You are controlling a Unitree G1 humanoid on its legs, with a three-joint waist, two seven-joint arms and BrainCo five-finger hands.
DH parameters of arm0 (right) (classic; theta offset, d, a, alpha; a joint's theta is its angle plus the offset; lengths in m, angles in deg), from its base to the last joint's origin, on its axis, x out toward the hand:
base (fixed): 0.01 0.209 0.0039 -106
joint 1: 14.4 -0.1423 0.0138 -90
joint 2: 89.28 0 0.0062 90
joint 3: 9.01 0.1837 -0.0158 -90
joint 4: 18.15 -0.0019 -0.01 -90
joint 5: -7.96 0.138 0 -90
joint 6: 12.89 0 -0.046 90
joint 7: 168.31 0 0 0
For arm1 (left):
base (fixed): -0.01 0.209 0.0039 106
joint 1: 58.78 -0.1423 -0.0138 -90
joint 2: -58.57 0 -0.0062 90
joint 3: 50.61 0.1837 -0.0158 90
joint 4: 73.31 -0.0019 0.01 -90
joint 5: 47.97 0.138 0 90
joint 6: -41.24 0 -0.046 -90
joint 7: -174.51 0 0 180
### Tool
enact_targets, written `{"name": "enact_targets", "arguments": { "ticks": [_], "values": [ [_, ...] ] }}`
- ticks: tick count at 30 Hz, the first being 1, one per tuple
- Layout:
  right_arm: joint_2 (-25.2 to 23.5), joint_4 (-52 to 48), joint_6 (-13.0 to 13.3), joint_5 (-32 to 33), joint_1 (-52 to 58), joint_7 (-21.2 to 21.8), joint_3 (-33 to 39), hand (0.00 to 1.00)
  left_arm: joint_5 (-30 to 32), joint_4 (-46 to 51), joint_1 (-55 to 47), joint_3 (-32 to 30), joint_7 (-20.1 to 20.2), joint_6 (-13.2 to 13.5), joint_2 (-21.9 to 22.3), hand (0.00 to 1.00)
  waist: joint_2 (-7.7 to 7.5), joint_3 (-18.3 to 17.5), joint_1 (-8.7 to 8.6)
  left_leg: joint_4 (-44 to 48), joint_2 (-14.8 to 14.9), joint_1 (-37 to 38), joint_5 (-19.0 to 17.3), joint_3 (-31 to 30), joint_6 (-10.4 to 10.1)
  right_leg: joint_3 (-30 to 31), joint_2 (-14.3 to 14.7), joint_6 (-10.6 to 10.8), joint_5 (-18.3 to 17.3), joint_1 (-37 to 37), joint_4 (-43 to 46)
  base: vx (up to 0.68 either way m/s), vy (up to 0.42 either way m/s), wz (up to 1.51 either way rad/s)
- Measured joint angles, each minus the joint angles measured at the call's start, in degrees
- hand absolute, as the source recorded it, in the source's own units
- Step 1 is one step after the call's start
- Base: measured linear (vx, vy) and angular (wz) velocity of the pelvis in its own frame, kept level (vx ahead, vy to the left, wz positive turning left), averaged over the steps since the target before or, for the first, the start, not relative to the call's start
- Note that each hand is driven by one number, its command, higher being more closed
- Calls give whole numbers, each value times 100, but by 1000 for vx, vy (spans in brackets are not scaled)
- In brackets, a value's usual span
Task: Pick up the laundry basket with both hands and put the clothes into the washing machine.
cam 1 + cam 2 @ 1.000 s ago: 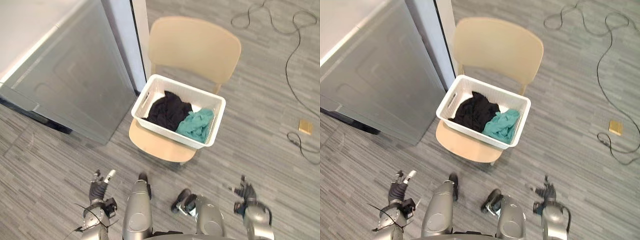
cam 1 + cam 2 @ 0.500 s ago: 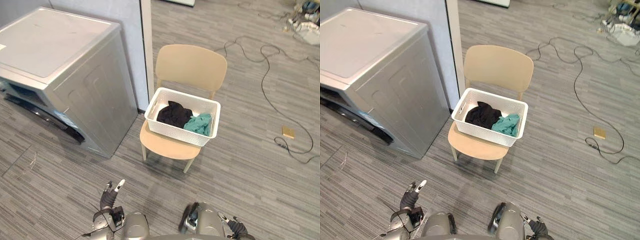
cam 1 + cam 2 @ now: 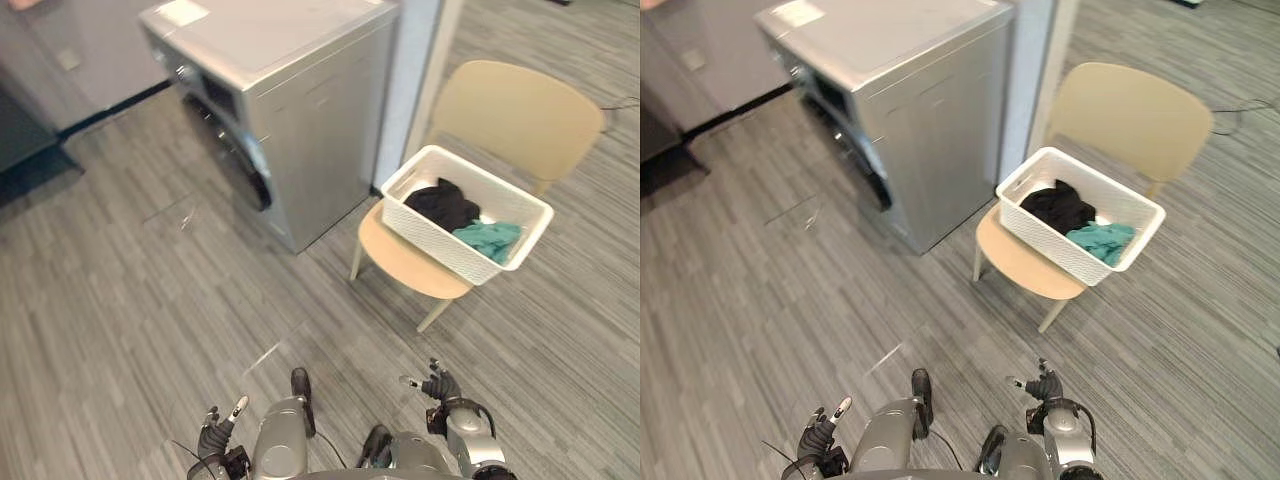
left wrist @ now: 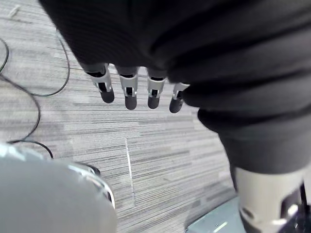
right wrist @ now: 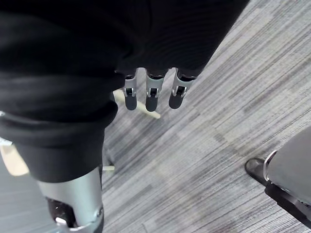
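**Basket on the chair, both hands free**

You have the white laundry basket (image 3: 437,243) sitting on the seat of the tan chair (image 3: 515,110), touching it and set at a slant across the seat. Inside it, a black garment (image 3: 443,203) lies at the end towards the washing machine (image 3: 300,110), and a teal garment (image 3: 487,240) lies at the end away from it, the two touching in the middle.

The silver washing machine stands just beside the chair, on the robot's left of it, with a white wall panel (image 3: 418,60) between the two. Its front, with the dark round door (image 3: 237,160), is turned away from the chair. That door is closed.

Both hands are well apart from the chair, low over the grey plank floor (image 3: 120,300) on the robot's side of it. Your right hand (image 3: 437,385) is the nearer to the chair, and your left hand (image 3: 215,432) is farther off. In each wrist view the fingers (image 4: 129,92) hang straight and relaxed, with bare floor past them, and the right hand's fingers (image 5: 151,94) look the same. Neither hand holds or touches anything.
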Motion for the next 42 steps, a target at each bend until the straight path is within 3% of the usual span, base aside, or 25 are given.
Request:
{"name": "enact_targets", "arguments": {
  "ticks": [3,5,6,9,11,12,13,14,16,17,19,21,23,24,26,27,28,29,30,33,35,39,40,41,42],
  "values": [
    [2,-38,15,69,-1,-2,83,0,-225,-207,133,20,0,-1,-4,0,-45,27,-90,334,216,200,-117,-128,137,-475,-421,241,138,160,-30,-28,293,102],
    [-10,-50,66,236,15,-61,243,0,-405,-324,231,21,-11,-6,-1,0,113,-2,-165,116,538,360,-187,260,68,-913,-673,596,305,399,-121,12,402,109],
    [19,-41,76,282,-8,-100,359,0,-416,-325,305,25,-20,-5,-29,0,148,18,-150,40,440,381,-422,362,89,-1043,-780,743,335,485,-106,37,457,88],
    [-221,-228,85,446,-15,-158,610,0,-431,-309,378,29,-118,13,-225,0,-59,76,-144,347,-3,273,-811,441,265,-1390,-1164,1096,602,928,-517,95,401,77],
    [-260,-349,83,444,-27,-238,768,0,-453,-309,313,72,-119,22,-257,0,-93,60,-135,742,-264,197,-1225,401,464,-1433,-1539,1106,684,1024,-234,212,437,70],
    [-230,-577,75,442,1,-269,858,0,-458,-320,292,87,-116,-9,-241,0,-32,85,-207,955,-633,320,-1485,171,681,-1109,-2100,255,909,874,758,302,477,78],
    [-220,-658,75,442,33,-315,888,0,-458,-304,290,156,-117,-10,-250,0,7,97,-317,960,-739,410,-1546,48,733,-756,-2243,-253,1087,676,1249,411,522,108],
    [-258,-758,77,442,57,-371,892,0,-454,-282,294,371,-117,-11,-358,0,91,167,-368,897,-855,673,-1602,-143,769,291,-2077,-367,1073,172,2394,288,299,74],
    [-342,-946,80,437,51,-439,887,0,-422,-236,248,508,-113,-14,-509,0,106,179,-437,490,-966,1164,-1573,-268,797,1010,-1398,197,541,-463,3358,372,292,60],
    [-357,-1161,110,426,57,-502,890,0,-406,-134,206,576,-110,-11,-548,0,118,195,-466,174,-1112,1482,-1544,-313,787,963,-1076,237,326,-760,3368,377,256,42],
    [-302,-1406,168,401,1,-621,903,0,-403,-68,236,711,-111,-4,-552,0,70,215,-478,-118,-1287,1772,-1545,-324,783,530,-859,280,94,-1084,2845,375,188,20],
    [-162,-1510,302,383,-318,-778,996,0,-405,-61,588,955,-109,6,-571,0,124,354,-495,-433,-1364,2071,-1559,-338,759,-319,-535,167,101,-1480,1439,456,176,28],
    [-72,-1510,329,383,-551,-900,992,0,-406,-49,822,1105,-107,71,-589,0,179,417,-533,-661,-1385,2279,-1632,-263,631,-757,-260,60,435,-1659,221,411,109,26],
    [-70,-1512,332,378,-631,-948,943,0,-406,-50,893,1188,-117,119,-616,0,133,446,-563,-625,-1400,2480,-1773,-234,411,-803,-134,-227,682,-1722,-62,516,40,21],
    [-79,-1585,333,367,-563,-959,786,0,-405,-50,853,1256,-120,133,-679,0,22,395,-639,-122,-1396,2581,-1936,-102,146,-765,-60,-539,873,-1625,-83,590,-19,38],
    [-41,-1649,342,352,-458,-951,681,0,-400,-64,828,1258,-117,133,-663,0,-41,366,-792,970,-1220,2366,-1979,103,110,-717,16,-1091,1250,-1383,-213,466,-70,52],
    [41,-1656,334,319,-436,-950,672,0,-399,-49,823,1242,-124,131,-511,0,246,370,-834,2128,-708,2032,-1869,301,284,-795,292,-1024,1169,-1145,-201,714,-57,-4],
    [25,-1808,313,241,-376,-950,637,0,-401,90,674,1206,-121,137,-398,0,518,378,-696,3522,91,1666,-1159,618,937,-618,800,-1077,977,-820,-377,713,12,-119],
    [-30,-2064,320,188,-296,-961,476,0,-403,131,440,1190,-120,137,-394,0,561,367,-530,4503,677,1449,-833,709,957,-266,1170,-1127,804,-545,-432,749,49,-169],
    [-254,-2559,371,154,-135,-978,439,0,-401,218,436,1210,-111,115,-326,0,398,399,-454,5303,1049,796,-899,412,876,199,1305,-963,637,-14,-557,541,67,-102],
    [-332,-2537,368,149,-126,-1011,389,0,-405,303,419,1207,-114,127,-226,0,291,396,-440,4920,1093,343,-1056,319,704,747,1302,-776,757,433,-998,395,99,-106],
    [-366,-2274,351,30,-314,-1083,51,0,-420,635,162,1187,-114,167,-176,0,316,389,-270,1893,507,89,-1283,-911,241,1813,1206,-484,943,783,-1406,329,272,-155],
    [-359,-2276,357,-64,-333,-1090,-73,0,-441,690,131,1198,-121,198,-165,0,335,383,-171,785,317,215,-1101,-1490,-27,2004,1146,-301,921,745,-1384,271,447,-172],
    [-303,-2297,362,-75,-369,-1092,-150,0,-458,702,77,1199,-123,242,-91,0,490,318,-133,-2,323,259,-556,-1884,-256,2067,1138,45,797,705,-1385,270,477,-154],
    [-240,-2315,363,-117,-395,-1094,-170,0,-456,695,60,1211,-122,243,2,0,711,305,-184,-220,410,252,-44,-2029,-297,2156,1222,164,769,703,-1354,219,547,-99]
  ]
}}
